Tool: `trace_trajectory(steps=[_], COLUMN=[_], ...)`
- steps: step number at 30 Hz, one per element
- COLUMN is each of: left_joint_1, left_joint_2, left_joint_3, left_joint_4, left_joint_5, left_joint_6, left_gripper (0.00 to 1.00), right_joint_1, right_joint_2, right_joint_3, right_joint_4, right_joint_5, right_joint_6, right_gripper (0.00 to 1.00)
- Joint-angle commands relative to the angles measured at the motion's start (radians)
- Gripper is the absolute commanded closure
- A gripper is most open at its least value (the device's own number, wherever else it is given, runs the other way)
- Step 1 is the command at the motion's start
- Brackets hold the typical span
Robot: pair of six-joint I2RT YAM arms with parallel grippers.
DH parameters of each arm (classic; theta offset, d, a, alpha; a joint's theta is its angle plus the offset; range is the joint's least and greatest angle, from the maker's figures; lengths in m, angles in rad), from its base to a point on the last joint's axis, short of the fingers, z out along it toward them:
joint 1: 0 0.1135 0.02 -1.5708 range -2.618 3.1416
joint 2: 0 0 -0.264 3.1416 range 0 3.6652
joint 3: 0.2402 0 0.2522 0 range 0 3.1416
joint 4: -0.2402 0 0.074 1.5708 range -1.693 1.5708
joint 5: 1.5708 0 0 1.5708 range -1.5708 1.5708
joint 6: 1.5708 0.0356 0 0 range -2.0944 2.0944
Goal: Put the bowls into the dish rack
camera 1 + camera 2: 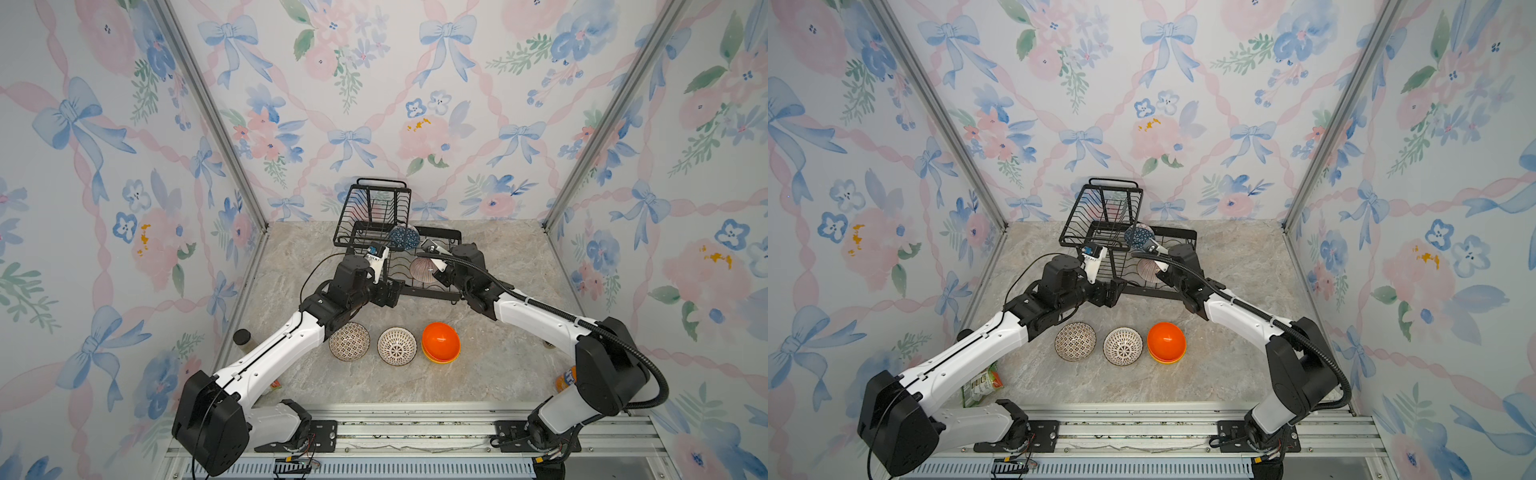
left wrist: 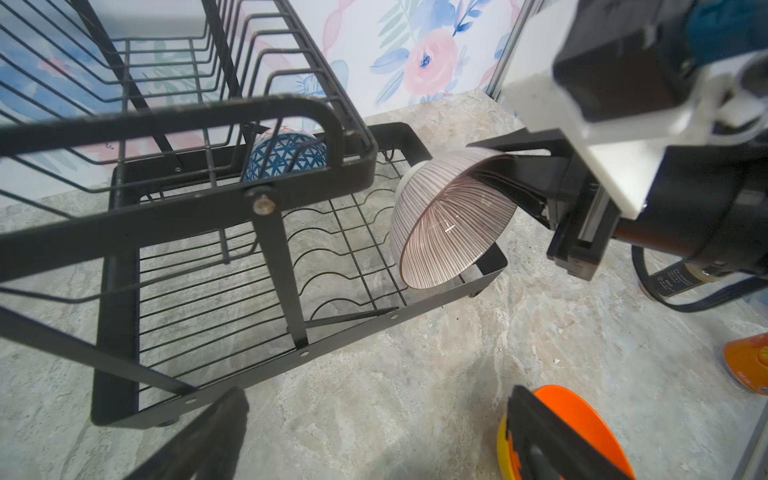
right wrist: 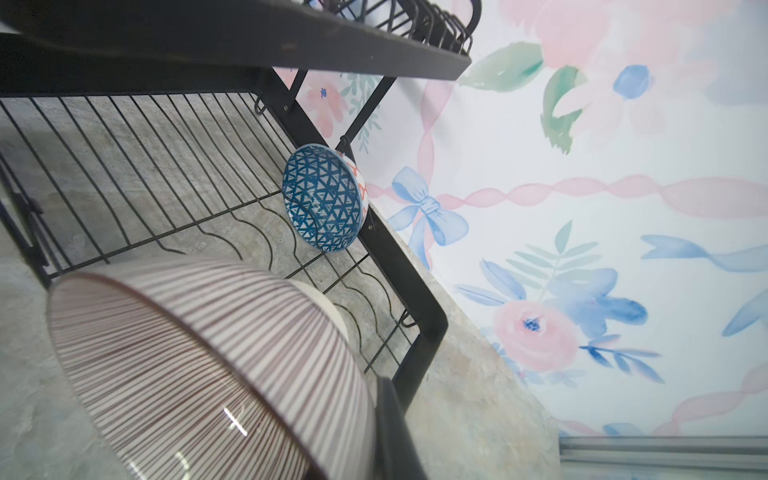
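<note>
Jaws of the right arm (image 1: 536, 311) are closed on the rim of the pink striped bowl (image 2: 449, 224) and hold it tilted on its side, with the opening turned toward the front of the scene. This bowl is over the right front corner of the lower base of the dish rack (image 1: 376, 199); its lower edge is very close to the front bar, but I cannot tell if it touches the wires. The jaws of the left arm (image 1: 291, 336) stand wide open and hold nothing; in the left wrist view one finger is over the bare surface (image 1: 498, 365), just before the front edge of the rack, and the other is over the orange and yellow bowls. At the back of the same lower base, the blue triangle bowl (image 3: 324, 199) stands on its edge and leans against the rear frame, beside the raised basket. In front of the rack, on the surface, two lattice bowls (image 1: 349, 341) (image 1: 397, 346) sit upright next to each other. To their right the orange bowl (image 1: 440, 341) sits inside the yellow bowl (image 2: 503, 453), of which only the rim shows. An orange can (image 2: 748, 361) is near the right arm, well apart from the rack.
</note>
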Motion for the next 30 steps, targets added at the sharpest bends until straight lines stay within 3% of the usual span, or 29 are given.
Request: trace_trajectory(steps=[1, 11, 21, 30], left_joint_1=[0.013, 0.064, 0.116, 0.116], left_joint_2=[-0.033, -0.077, -0.022, -0.025], left_joint_3=[-0.026, -0.038, 0.027, -0.016], left_joint_4=[-0.046, -0.044, -0.104, -0.094], left_joint_5=[-0.047, -0.039, 0.011, -0.033], left_joint_6=[0.02, 0.014, -0.029, -0.038], left_gripper=[0.02, 0.02, 0.02, 0.02], right_joint_1=[0.032, 0.064, 0.078, 0.082], right_joint_2=[0.039, 0.116, 0.095, 0.149], right_joint_3=[-0.04, -0.019, 0.015, -0.082], right_joint_4=[0.297, 0.381, 0.29, 0.517], right_joint_5=[0.061, 0.079, 0.12, 0.145], right_joint_6=[-0.176, -0.318, -0.295, -0.389], right_gripper=[1.0, 1.0, 1.0, 1.0])
